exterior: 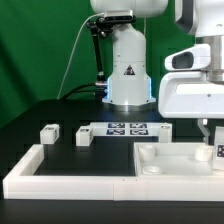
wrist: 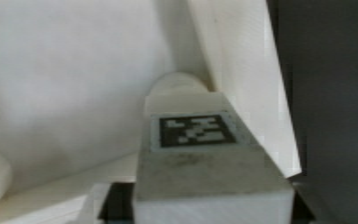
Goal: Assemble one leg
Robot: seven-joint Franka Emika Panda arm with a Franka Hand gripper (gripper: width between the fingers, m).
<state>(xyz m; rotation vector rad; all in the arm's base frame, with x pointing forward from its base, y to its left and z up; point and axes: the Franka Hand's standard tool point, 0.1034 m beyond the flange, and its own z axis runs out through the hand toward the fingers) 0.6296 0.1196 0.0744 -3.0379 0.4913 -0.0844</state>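
1 leg in gripper, at tabletop corner, 2 loose legs ext. left

On the black table a white L-shaped border wall runs along the front. The square tabletop lies beside it toward the exterior view's right. Behind the wall rest a loose leg and a second loose leg, a little apart, with the marker board next to them (several tags show on it). The arm's base stands behind the board. At the right edge the gripper hangs over the tabletop, fingers clamped around a tagged leg, partly cut off.
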